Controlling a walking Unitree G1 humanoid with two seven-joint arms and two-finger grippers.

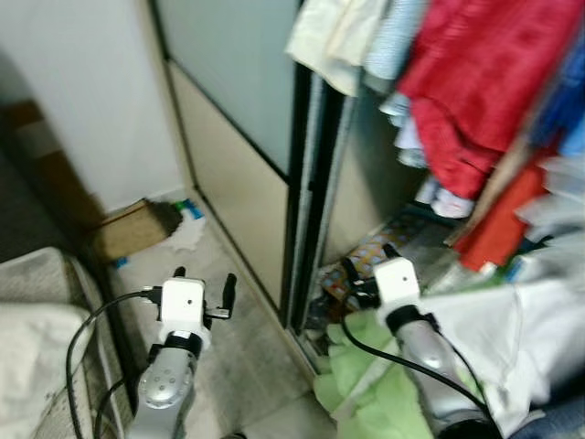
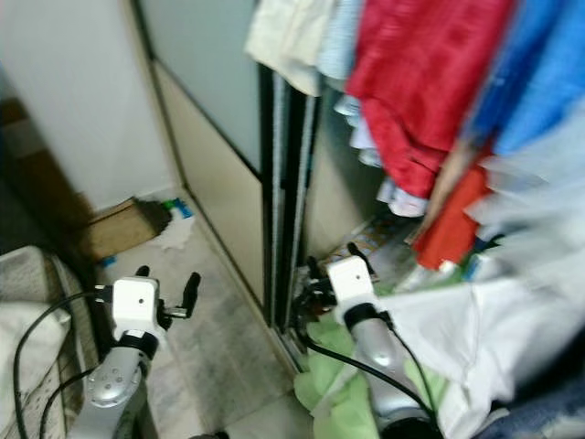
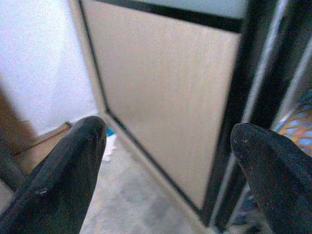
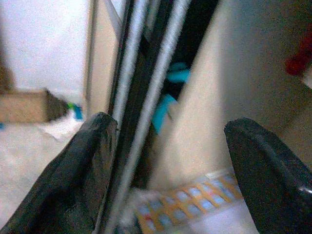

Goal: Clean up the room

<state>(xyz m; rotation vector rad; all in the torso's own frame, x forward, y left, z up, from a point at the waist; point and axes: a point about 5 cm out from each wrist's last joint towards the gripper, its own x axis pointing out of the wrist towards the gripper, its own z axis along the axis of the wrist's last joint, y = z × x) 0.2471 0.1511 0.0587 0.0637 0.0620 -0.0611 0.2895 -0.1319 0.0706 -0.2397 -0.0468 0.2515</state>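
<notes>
Pale speckled floor (image 1: 247, 366) runs along the foot of a wardrobe whose sliding door (image 1: 233, 119) has a frosted grey upper panel, a smooth beige lower panel and a black frame with silver rails. Beside the door the wardrobe stands open, and soft clothes hang inside: a crumpled red garment (image 1: 475, 82), cream and light blue pieces next to it, and bright blue cloth at the far right edge. Low inside the opening lies something flat with a colourful checked pattern (image 1: 366, 251), blurred and hard to identify.

On the floor by the white wall sits an open brown cardboard box (image 1: 128, 229), with white crumpled litter (image 1: 189, 233) and a small teal scrap just beside it, near the door's corner. A quilted off-white cushion or mattress edge (image 1: 37, 320) fills the near left.

Lying behind the right arm are a wrinkled light green cloth (image 1: 366, 393) and a smooth white cloth (image 1: 512, 338), both limp and folded on themselves.

The left gripper (image 1: 203, 283) hovers above the floor in front of the beige panel, its two black fingers (image 3: 68, 170) spread wide and holding nothing. The right gripper (image 1: 366, 261) points at the wardrobe's rails and opening, fingers (image 4: 83, 165) likewise parted and empty.
</notes>
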